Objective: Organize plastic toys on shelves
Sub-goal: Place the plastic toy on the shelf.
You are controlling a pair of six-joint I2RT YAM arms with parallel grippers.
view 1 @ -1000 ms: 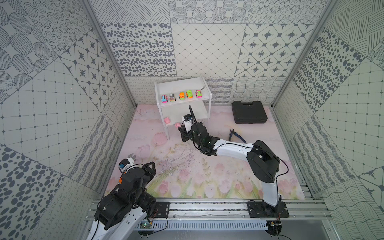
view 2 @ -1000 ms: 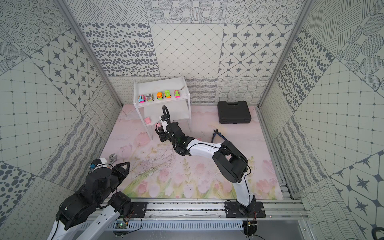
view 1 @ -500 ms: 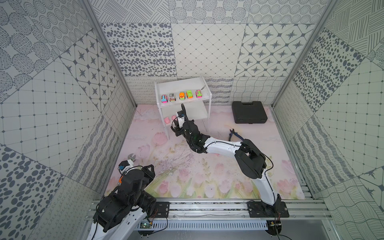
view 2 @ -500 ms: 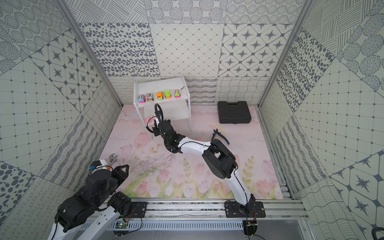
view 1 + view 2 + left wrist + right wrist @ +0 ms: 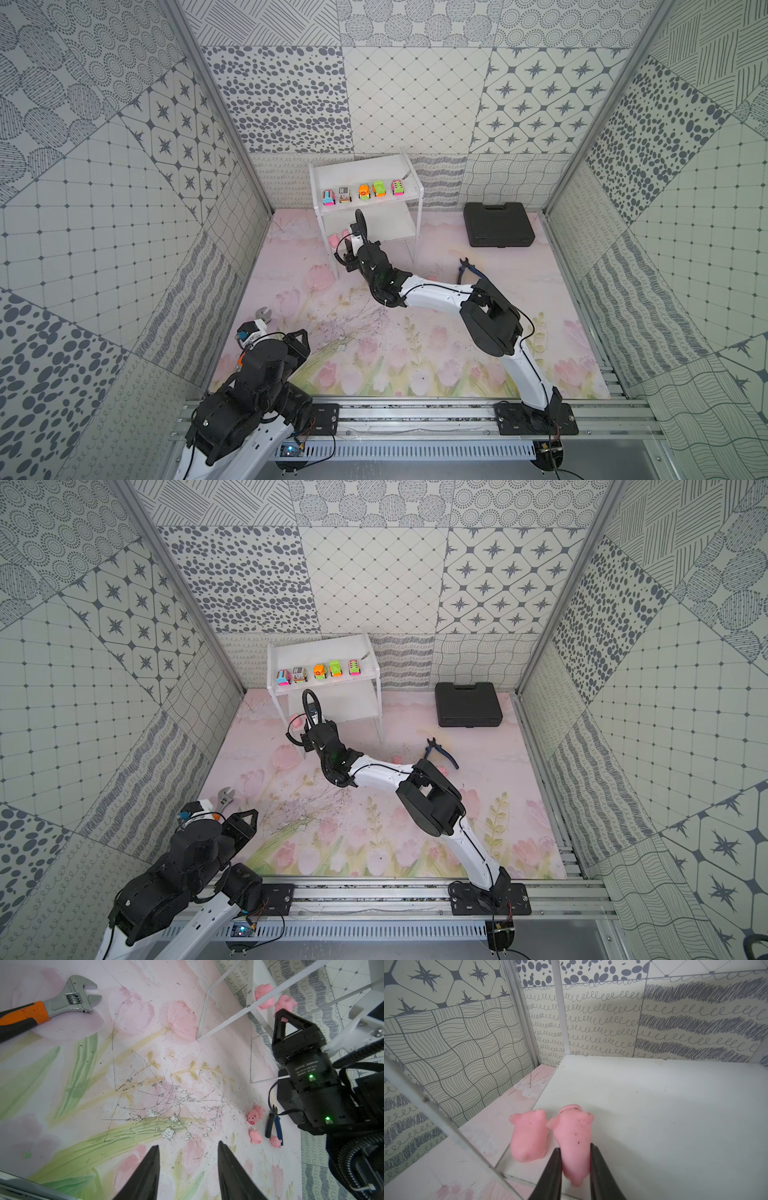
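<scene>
The white shelves (image 5: pixel 365 174) stand at the back wall, with several toy cars (image 5: pixel 364 192) in a row on the top board. My right gripper (image 5: pixel 575 1149) reaches in over the lower board (image 5: pixel 654 1115), its fingers pressed on both sides of a pink pig (image 5: pixel 574 1132). That pig rests right beside a second pig (image 5: pixel 528 1138) near the board's left end. Three more pigs (image 5: pixel 254 1115) lie on the mat by the pliers. My left gripper (image 5: pixel 188 1145) hangs open and empty over the mat's front left.
Blue-handled pliers (image 5: pixel 469 270) lie on the mat right of the shelves. An orange-handled wrench (image 5: pixel 52 1007) lies by the left wall near my left arm. A black case (image 5: pixel 498 224) sits at the back right. The shelves' thin legs (image 5: pixel 202 1016) stand near my right wrist.
My right arm has swung left and forward, carrying the pig in over the lower board beside the other pig. The left arm has barely moved.
</scene>
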